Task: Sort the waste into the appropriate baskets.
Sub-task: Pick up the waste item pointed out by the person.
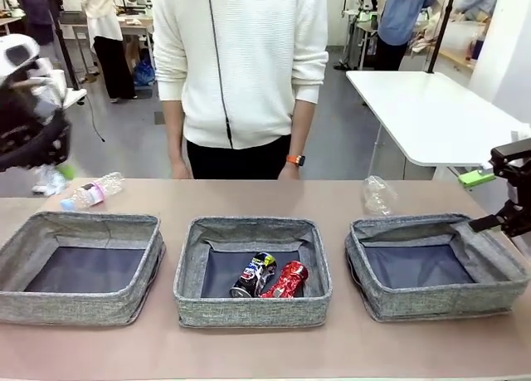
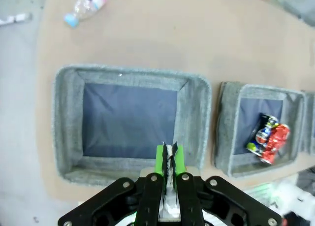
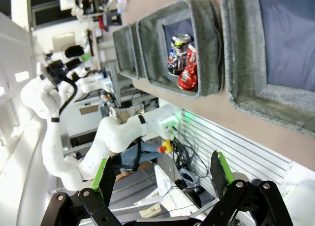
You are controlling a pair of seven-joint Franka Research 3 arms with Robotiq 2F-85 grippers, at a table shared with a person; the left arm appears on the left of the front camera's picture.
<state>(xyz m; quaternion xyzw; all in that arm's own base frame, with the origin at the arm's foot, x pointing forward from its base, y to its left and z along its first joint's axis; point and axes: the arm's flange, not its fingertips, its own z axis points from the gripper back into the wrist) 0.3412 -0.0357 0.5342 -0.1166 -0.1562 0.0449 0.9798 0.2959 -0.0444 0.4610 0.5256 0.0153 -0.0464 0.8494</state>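
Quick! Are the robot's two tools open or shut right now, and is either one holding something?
Left tool: shut, with something crumpled between its pads.
Right tool: open, holding nothing.

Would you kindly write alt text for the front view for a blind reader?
The middle basket of three grey ones in a row on a table holds a dark printed can and a crushed red can. A pink-labelled bottle lies behind the left basket, a clear bottle behind the right basket; a person in white stands beyond.
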